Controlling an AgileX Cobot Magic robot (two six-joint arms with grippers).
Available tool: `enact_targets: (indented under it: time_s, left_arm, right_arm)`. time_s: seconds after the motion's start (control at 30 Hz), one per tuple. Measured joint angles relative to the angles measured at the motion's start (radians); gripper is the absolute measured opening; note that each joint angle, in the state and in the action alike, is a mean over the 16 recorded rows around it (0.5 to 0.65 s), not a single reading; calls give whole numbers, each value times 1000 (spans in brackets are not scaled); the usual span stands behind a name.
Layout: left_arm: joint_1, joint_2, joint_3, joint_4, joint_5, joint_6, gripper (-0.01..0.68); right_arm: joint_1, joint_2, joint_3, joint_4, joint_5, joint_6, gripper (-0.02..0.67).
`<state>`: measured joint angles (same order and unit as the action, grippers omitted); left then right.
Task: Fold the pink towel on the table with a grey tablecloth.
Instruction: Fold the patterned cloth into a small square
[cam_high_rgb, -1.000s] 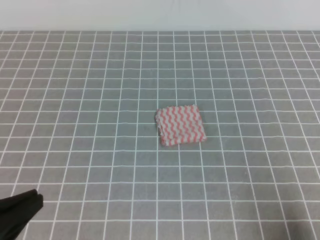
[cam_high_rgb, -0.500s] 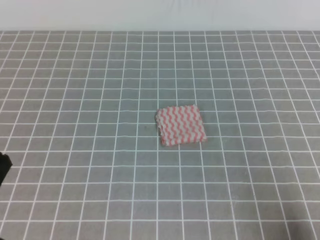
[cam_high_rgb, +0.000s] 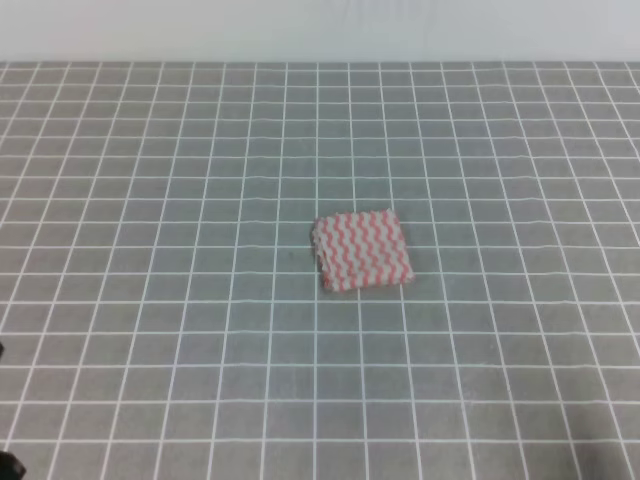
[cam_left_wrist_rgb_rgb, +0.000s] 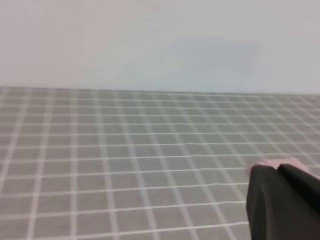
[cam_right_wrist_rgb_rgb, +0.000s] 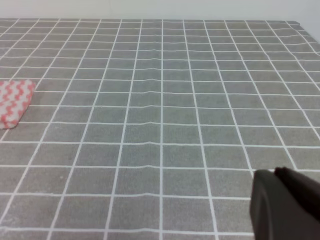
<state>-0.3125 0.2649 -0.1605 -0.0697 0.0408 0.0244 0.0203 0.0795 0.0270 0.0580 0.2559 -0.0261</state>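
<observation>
Pink-red and white wavy zigzag stripes mark the pink towel (cam_high_rgb: 361, 251), a small, roughly square cloth lying flat near the middle of the table with a grey tablecloth (cam_high_rgb: 150, 200). Its left edge shows stacked layers, so it lies folded over on itself. It sits slightly askew to the thin white square grid printed on the grey cloth and spans a few grid cells. Nothing touches it.

From the right wrist view, the same towel (cam_right_wrist_rgb_rgb: 14, 102) shows at the far left edge, only partly in frame, with a thick layered rim. A dark, blurred part of the right gripper (cam_right_wrist_rgb_rgb: 285, 205) fills the lower right corner, well apart from the towel; whether its jaws are released or clenched I cannot tell.

From the left wrist view, a dark part of the left gripper (cam_left_wrist_rgb_rgb: 282, 202) fills the lower right corner, raised above the grid cloth (cam_left_wrist_rgb_rgb: 125, 160). A pale pink sliver peeks just behind its upper edge, too blurred to make out. Its jaw state cannot be told either.

In the high view only tiny dark bits sit at the lower left edge. A plain pale wall (cam_high_rgb: 320, 28) runs behind the table.
</observation>
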Motion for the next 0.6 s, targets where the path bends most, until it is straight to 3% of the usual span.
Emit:
enact_targets:
  time_s: [0.27, 0.6]
  left_arm:
    - [98, -89, 68, 63, 0, -84, -3]
    - [163, -247, 154, 74, 69, -53, -2]
  right_arm:
    - [0, -1, 0, 0, 1, 0, -16]
    - [0, -9, -11, 1, 8, 1, -17]
